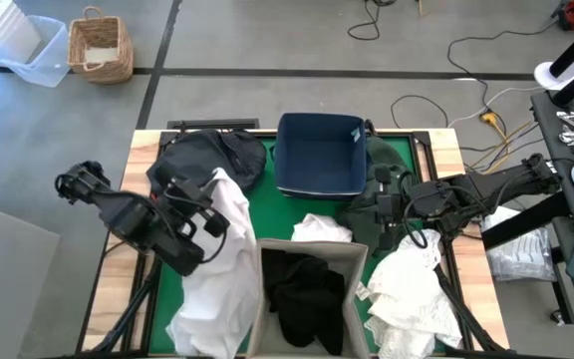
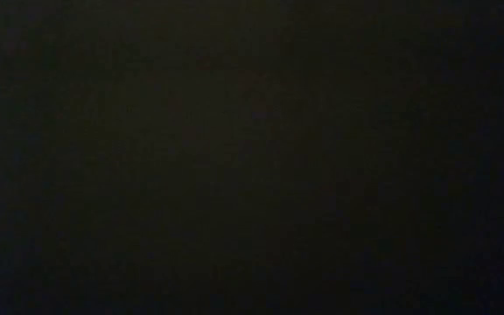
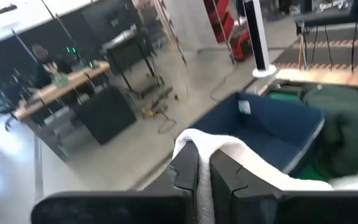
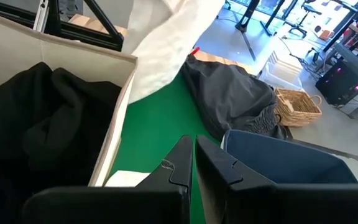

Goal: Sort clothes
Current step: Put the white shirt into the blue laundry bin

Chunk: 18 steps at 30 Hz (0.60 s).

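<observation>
My left gripper (image 1: 217, 195) (image 3: 204, 164) is up over the table's left half, shut on a white wrinkly garment (image 1: 222, 269) (image 3: 247, 158). My right gripper (image 1: 380, 206) (image 4: 194, 149) hovers shut near the navy bin (image 1: 319, 155), touching nothing. A charcoal garment (image 1: 207, 155) (image 4: 229, 93) lies heaped at the far left. A black garment (image 1: 305, 289) (image 4: 42, 118) sits inside the beige bin (image 1: 355, 274). Another white garment (image 1: 412, 289) lies at the near right, and a small white piece (image 1: 322, 227) lies beside the beige bin. A dark green garment (image 1: 389, 160) lies right of the navy bin. The low view is dark. My left gripper pinches a bunched top part of the white garment (image 3: 191, 142) between its two fingers; one layer or several, I cannot tell. The cloth drapes over the fingertips and hangs slack below the gripper. Its lower end (image 1: 207, 324) spreads near the table's near edge, left of the beige bin.
The green mat (image 1: 259, 214) (image 4: 160, 124) shows between the charcoal heap, the navy bin and the beige bin. Wooden table edges (image 1: 143, 150) flank it. A wicker basket (image 1: 101, 45) and clear boxes (image 1: 28, 50) stand on the floor beyond.
</observation>
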{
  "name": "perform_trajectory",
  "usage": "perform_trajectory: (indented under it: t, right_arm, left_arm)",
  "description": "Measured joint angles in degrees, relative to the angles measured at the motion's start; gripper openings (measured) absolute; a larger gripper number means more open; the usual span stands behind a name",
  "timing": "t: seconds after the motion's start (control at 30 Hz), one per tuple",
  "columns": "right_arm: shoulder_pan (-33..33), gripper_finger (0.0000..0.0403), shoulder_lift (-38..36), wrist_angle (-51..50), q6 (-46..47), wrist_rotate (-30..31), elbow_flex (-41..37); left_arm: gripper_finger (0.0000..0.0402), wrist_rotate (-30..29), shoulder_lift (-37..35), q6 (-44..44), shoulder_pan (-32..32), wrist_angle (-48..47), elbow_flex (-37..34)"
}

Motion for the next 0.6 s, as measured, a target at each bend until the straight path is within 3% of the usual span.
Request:
perform_trajectory:
  t: [0.4,0.6]
  right_arm:
    - [-0.02,0.0013,0.0,0.33,-0.05,0.02,0.0]
    - [0.0,0.0013,0.0,0.37,-0.06,0.02,0.0]
  left_arm:
    - [0.0,-8.13,0.32,18.82,-0.09,2.3,16.76]
    - [0.0,-10.0,2.8,32.28,-0.13,9.29,25.05]
